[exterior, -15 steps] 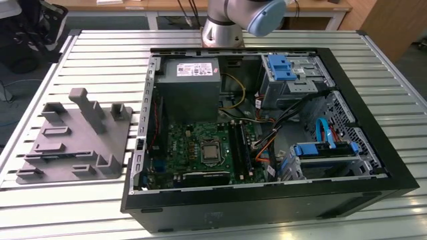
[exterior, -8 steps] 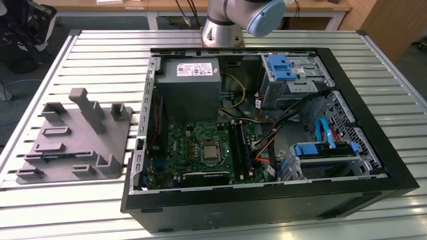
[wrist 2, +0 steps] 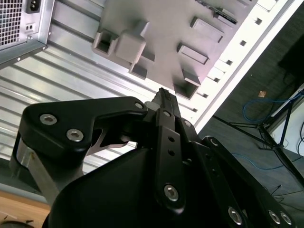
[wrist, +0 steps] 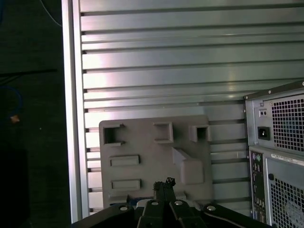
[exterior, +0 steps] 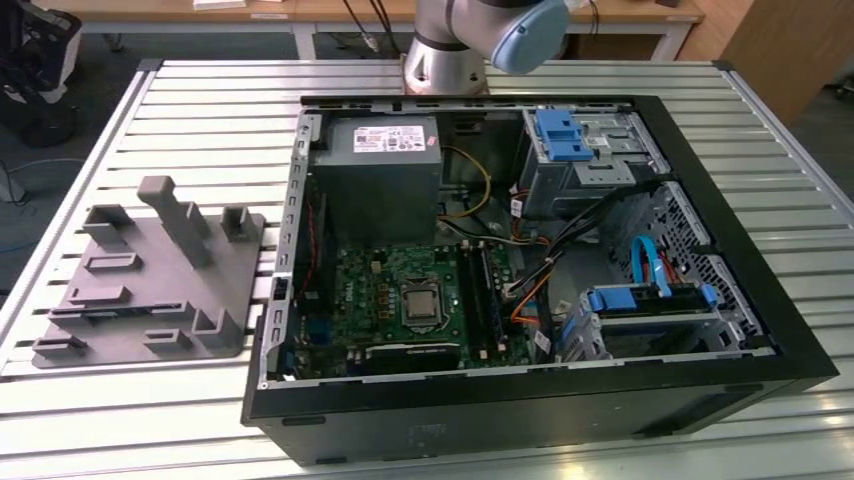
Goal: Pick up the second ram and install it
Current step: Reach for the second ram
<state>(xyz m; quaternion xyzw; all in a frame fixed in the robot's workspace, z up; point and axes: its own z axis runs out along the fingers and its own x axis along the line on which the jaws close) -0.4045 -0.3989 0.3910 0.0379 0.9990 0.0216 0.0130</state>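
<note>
Grey block (exterior: 147,280): 9 o'clock of open case (exterior: 534,400), exterior view; staging fixture.
Second ram (wrist 2: 219,13): apparently slotted at block's edge, ungripped.
Gripper (wrist 2: 164,95): above block, fingers together, empty.

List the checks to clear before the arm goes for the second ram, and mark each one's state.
1. The gripper open for a pick: not ok. Its jaws are closed together, with nothing visible between them.
2. The gripper above the grey block: ok, in both wrist views.
3. The second ram located: cannot tell for sure. A dark, green-edged strip at the block's edge in the second wrist view looks like it.
4. The computer case open, motherboard exposed: ok.
5. A free one among the memory slots: cannot tell.
</note>
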